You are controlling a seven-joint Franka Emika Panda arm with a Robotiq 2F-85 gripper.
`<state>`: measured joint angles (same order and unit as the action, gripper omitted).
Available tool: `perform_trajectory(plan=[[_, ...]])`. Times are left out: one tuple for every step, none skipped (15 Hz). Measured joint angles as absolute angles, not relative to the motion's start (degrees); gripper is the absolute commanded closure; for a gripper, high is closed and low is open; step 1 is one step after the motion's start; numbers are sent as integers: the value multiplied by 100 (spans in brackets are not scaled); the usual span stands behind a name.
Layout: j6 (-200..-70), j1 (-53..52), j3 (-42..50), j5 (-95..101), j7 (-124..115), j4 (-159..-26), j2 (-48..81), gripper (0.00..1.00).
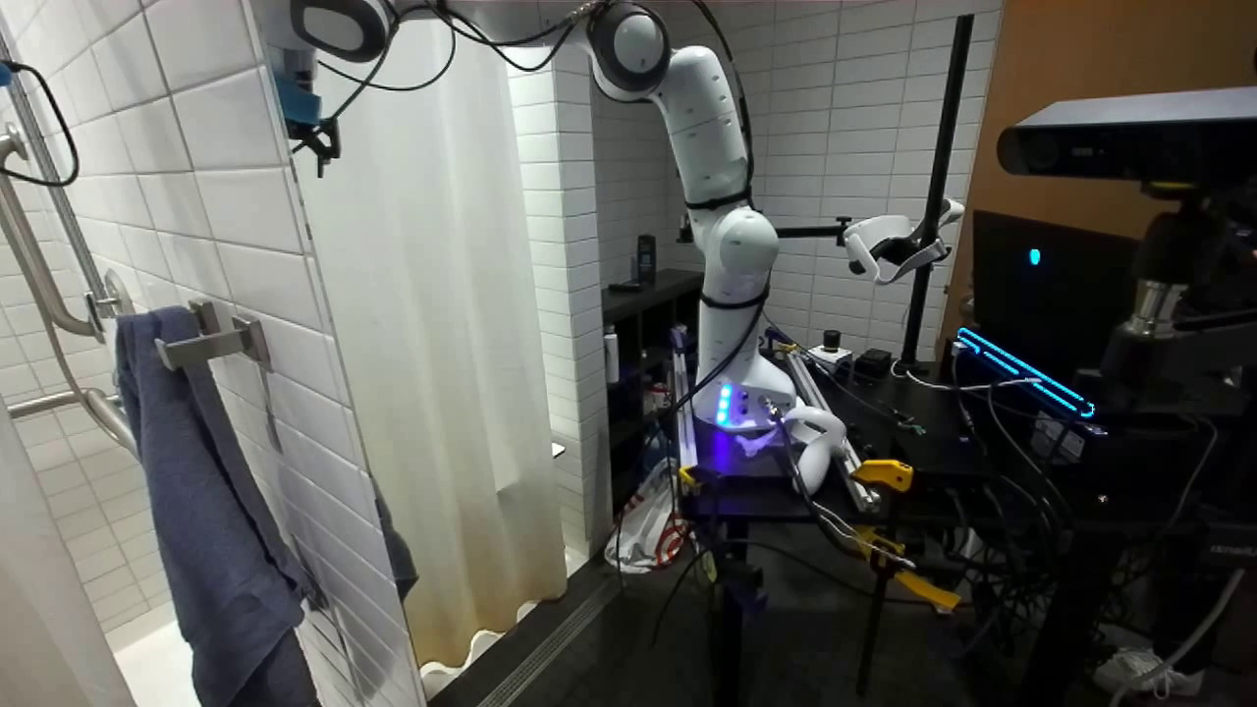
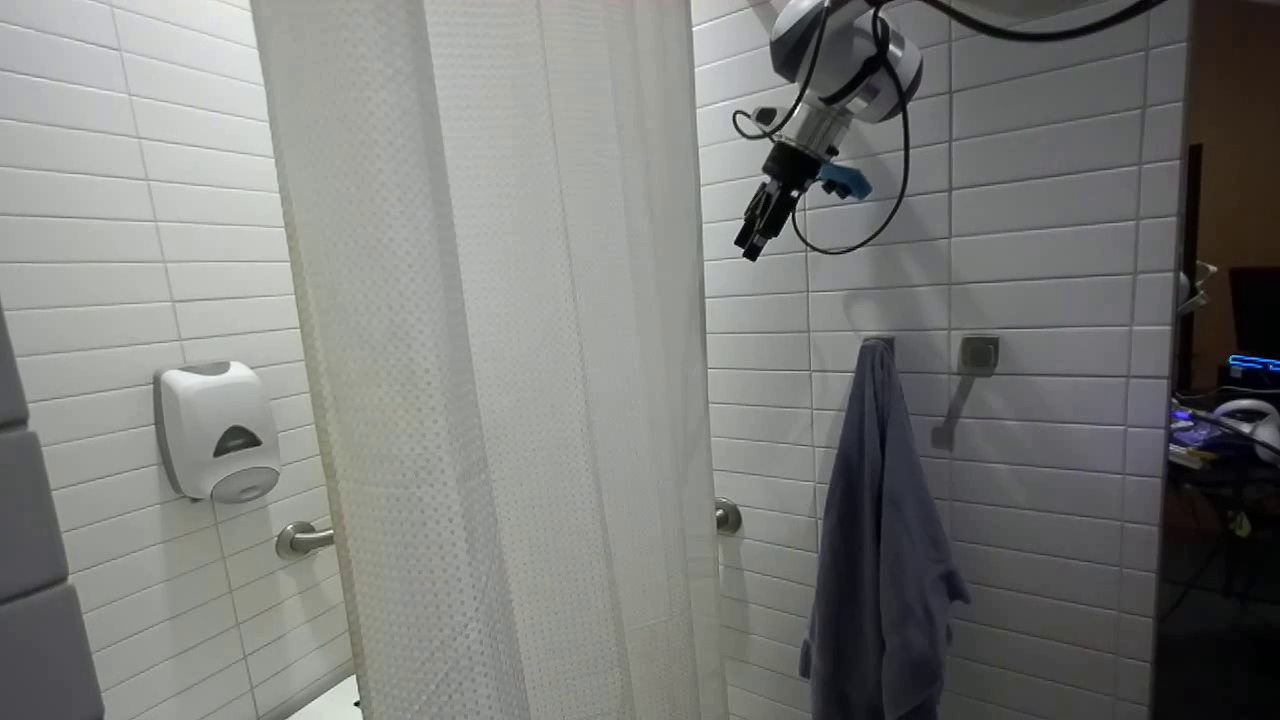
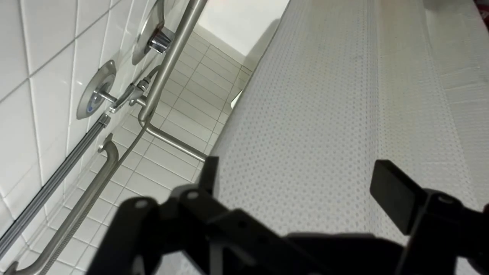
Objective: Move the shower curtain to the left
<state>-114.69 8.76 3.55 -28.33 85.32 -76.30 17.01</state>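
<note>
Presumably at the approach step, the 2 fingers (image 3: 397,194) stand wide, gripping nothing, near the shower curtain (image 2: 560,360) hanging between us and the tiled wall (image 2: 1040,480); next, they should straddle the curtain's edge, close, and draw it left.

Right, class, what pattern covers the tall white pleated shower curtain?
Small grey dots; the curtain shows them best in the wrist view.

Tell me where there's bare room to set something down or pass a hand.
The dim floor between the drain strip and table leg looks mostly bare. You could probably reach along the tiles between towel and wall edge. Crowded: the black table, with controller, clamps and cables, and up high, where the gripper hangs near the shower curtain.
</note>
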Motion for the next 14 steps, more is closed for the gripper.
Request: perform_trajectory(plan=[[-11385,928,288,-2833,8579,-7448,1817,0],[-11299,976,225,-2833,8621,-7256,1940,0],[-11206,1016,169,-2833,8640,-7070,2056,0],[-11124,1049,116,-2833,8655,-6882,2176,0],[-11047,1080,64,-2833,8680,-6694,2300,0],[-10971,1088,43,-2833,8704,-6517,2417,0],[-10903,1088,37,-2833,8729,-6349,2532,0],[-10826,1086,30,-2833,8747,-6171,2650,0],[-10751,1085,24,-2833,8763,-5989,2771,0],[-10679,1084,17,-2833,8791,-5803,2896,0],[-10600,1082,9,-2832,8823,-5614,3018,0],[-10514,1079,0,-2829,8844,-5423,3140,0],[-10432,1099,-61,-2777,8847,-5220,3265,0],[-10348,1104,-96,-2765,8856,-5021,3390,0]])
